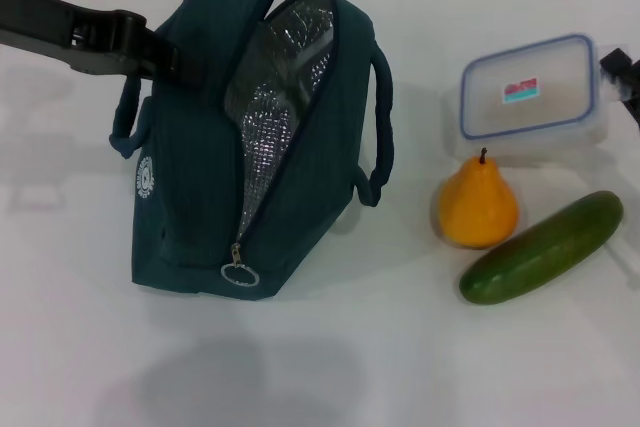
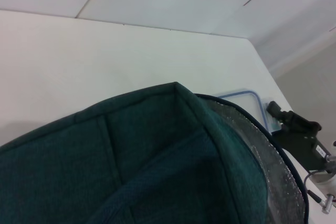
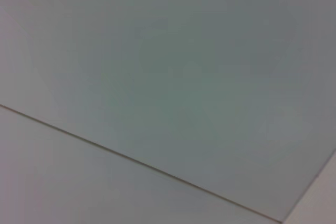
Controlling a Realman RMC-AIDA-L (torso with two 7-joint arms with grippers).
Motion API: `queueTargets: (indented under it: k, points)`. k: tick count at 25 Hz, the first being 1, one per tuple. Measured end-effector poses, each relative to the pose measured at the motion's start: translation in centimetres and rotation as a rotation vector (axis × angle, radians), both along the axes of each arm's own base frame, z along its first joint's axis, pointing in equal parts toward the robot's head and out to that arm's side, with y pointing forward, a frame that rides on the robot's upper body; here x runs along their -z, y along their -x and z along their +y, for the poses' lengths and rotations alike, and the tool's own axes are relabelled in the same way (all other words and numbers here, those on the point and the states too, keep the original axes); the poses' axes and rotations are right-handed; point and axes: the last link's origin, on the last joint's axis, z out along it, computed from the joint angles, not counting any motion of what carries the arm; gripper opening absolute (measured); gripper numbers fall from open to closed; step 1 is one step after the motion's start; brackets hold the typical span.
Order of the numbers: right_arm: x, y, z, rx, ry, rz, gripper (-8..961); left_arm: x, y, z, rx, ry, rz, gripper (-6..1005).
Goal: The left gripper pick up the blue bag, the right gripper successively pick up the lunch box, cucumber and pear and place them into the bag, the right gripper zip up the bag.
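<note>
1. Closest to the camera in the head view is the blue bag [image 1: 200,197], sitting left of centre on the white surface [image 1: 330,367], unzipped, with its silver lining [image 1: 275,97] showing and the zip pull ring [image 1: 240,274] hanging at the lower end.
2. Left end effector [image 1: 165,55] reaches in from the upper left of the frame and is at the bag's top edge by the handle [image 1: 125,122]. Looks like it has hold of the fabric there, but the fingers are hidden, so can't tell how far open it is.
3. Left wrist view is filled in its lower part with dark bag fabric.
4. Lunch box [image 1: 530,97] with the blue-rimmed lid is at upper right, the pear [image 1: 477,205] just below it, and the cucumber [image 1: 542,247] lies diagonally beside the pear, seemingly touching it.
5. Right end effector [image 1: 622,75] only peeks in at the right edge next to the lunch box, so its opening isn't visible.
</note>
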Motion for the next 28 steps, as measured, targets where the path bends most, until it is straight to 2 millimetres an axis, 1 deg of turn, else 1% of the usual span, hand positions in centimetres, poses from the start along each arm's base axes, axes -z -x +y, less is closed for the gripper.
queueTargets:
  k: [9, 17, 22, 28]
  points:
    - [-1.3, -0.1, -1.2, -0.036, -0.066, 0.057, 114, 0.5, -0.3, 0.3, 0.006, 0.021, -0.013, 40]
    - [-3.3, 0.3, -1.9, -0.091, -0.151, 0.147, 121, 0.8, -0.5, 0.3, 0.008, 0.028, -0.019, 41]
    - [-4.4, 1.6, -1.9, -0.166, -0.179, 0.225, 125, 1.0, -0.5, 0.3, 0.007, 0.029, -0.016, 41]
    - [-5.3, 4.7, -0.6, -0.304, -0.173, 0.317, 131, 1.4, -0.5, 0.3, 0.009, 0.038, -0.018, 40]
